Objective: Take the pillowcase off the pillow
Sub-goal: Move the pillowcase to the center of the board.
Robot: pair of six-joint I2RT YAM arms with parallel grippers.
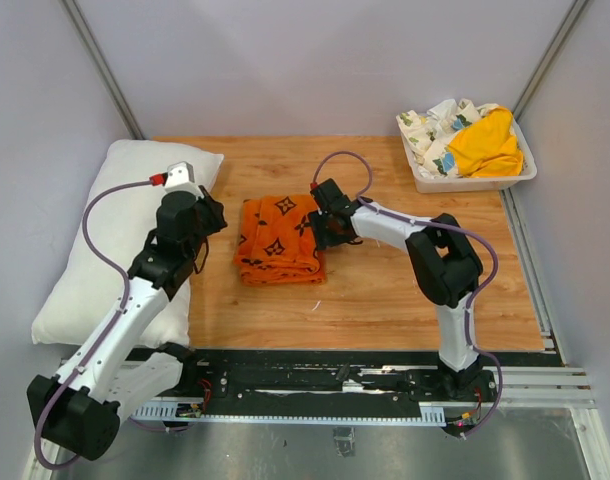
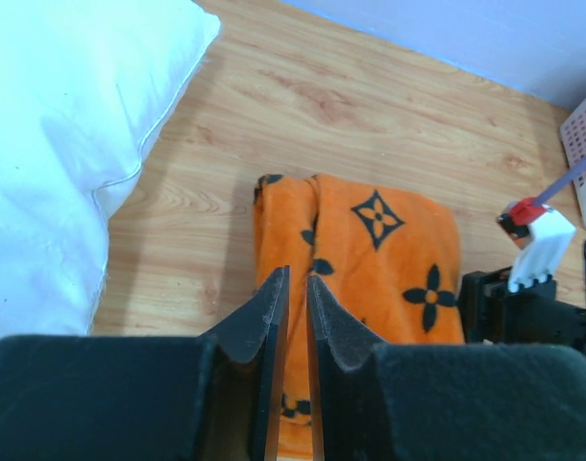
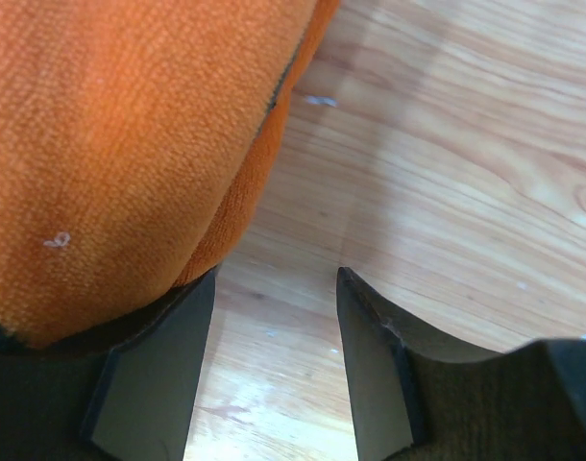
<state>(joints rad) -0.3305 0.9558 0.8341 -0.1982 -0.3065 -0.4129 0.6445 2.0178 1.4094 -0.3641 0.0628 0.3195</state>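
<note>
As it lies folded, the pillowcase shows black flower motifs

The fuzzy cloth pillowcase lies on a smooth wood-grain table, the pillow smooth cloth.

We record bright, even overhead light in the top view; shadows on the counter are soft and short. Left wrist view: the pillow is blown out with a bluish cast. Right wrist view: the pillowcase sits very near, slightly soft, casting a dim shadow along its edge.
</note>
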